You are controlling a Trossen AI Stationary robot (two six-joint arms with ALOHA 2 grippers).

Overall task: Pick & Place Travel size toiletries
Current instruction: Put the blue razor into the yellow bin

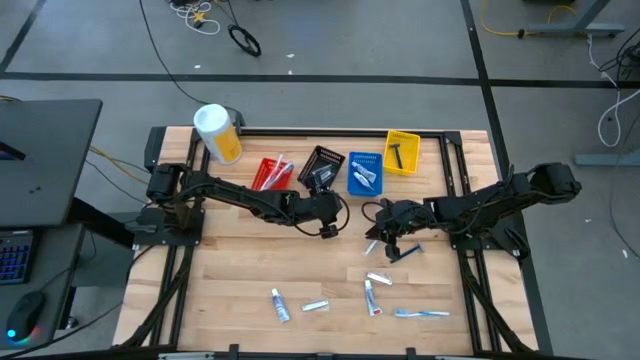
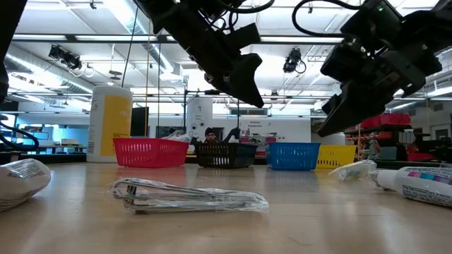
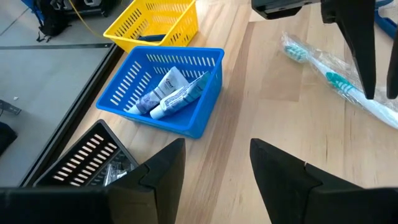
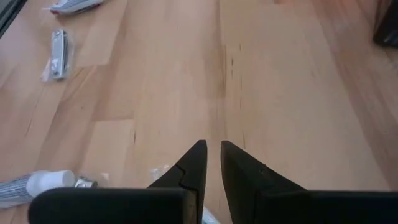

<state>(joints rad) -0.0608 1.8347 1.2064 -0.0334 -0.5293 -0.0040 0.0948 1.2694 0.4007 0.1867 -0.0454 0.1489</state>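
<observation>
Several wrapped toiletries lie flat on the wooden table: a blue toothbrush (image 1: 405, 250) (image 3: 336, 81) by my right gripper, and small tubes (image 1: 280, 305) (image 1: 372, 297) and another toothbrush (image 1: 420, 313) toward the near edge. More tubes (image 3: 168, 93) lie inside the blue bin (image 1: 365, 172). My left gripper (image 1: 328, 222) (image 3: 217, 146) hovers open at mid-table, in front of the black bin (image 1: 322, 165). My right gripper (image 1: 385, 240) (image 4: 213, 144) hangs above the table beside the blue toothbrush. It is shut to a narrow slit and holds nothing that I can see.
A red bin (image 1: 272, 173), the black and blue bins and a yellow bin (image 1: 402, 152) stand in a row along the far edge. A yellow white-lidded canister (image 1: 217, 133) stands at the far left corner. In the low view a wrapped item (image 2: 191, 197) lies close in front.
</observation>
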